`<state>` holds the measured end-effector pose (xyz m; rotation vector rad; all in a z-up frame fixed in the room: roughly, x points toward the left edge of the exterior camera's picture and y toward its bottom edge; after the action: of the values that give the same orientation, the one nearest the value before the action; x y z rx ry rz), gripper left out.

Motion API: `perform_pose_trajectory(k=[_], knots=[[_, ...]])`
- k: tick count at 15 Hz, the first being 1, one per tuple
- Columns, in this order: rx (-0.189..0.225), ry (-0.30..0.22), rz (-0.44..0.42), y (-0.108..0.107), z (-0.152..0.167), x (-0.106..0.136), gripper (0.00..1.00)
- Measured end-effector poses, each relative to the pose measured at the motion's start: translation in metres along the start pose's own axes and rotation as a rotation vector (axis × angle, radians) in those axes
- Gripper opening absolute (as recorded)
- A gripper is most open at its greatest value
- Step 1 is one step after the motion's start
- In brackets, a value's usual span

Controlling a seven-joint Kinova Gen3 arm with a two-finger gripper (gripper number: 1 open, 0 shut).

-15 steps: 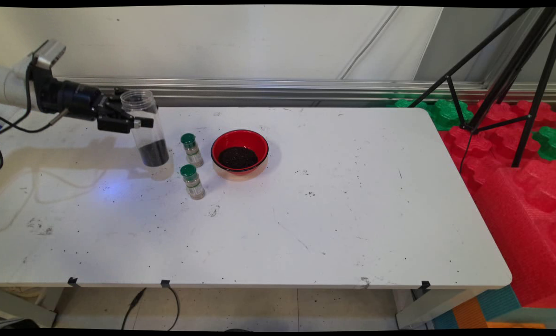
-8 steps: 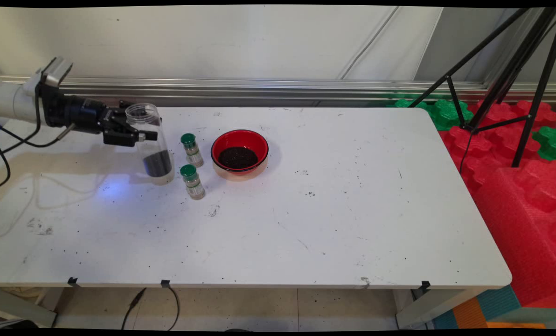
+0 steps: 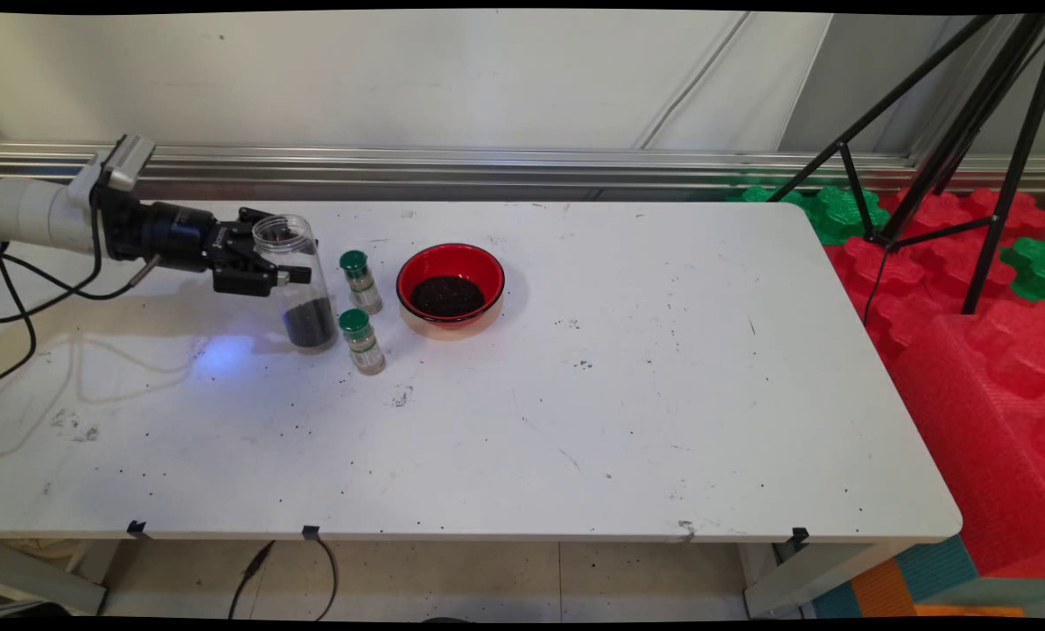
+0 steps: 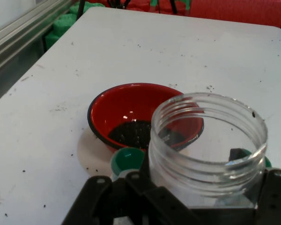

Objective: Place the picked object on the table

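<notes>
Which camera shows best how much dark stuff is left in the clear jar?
The main view: the clear jar appears side-on in the claw, with dark granules filling its bottom part. The hand view shows only the jar's open threaded mouth; the claw's linkage hides its lower part, so the fill level can't be read there.
</notes>
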<state>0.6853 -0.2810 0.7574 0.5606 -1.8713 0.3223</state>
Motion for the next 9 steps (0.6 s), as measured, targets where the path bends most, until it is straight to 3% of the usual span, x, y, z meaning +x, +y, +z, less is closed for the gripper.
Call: perform_pose_trajectory(k=[9], knots=[[0.007, -0.003, 0.018, 0.006, 0.013, -0.01, 0.0]])
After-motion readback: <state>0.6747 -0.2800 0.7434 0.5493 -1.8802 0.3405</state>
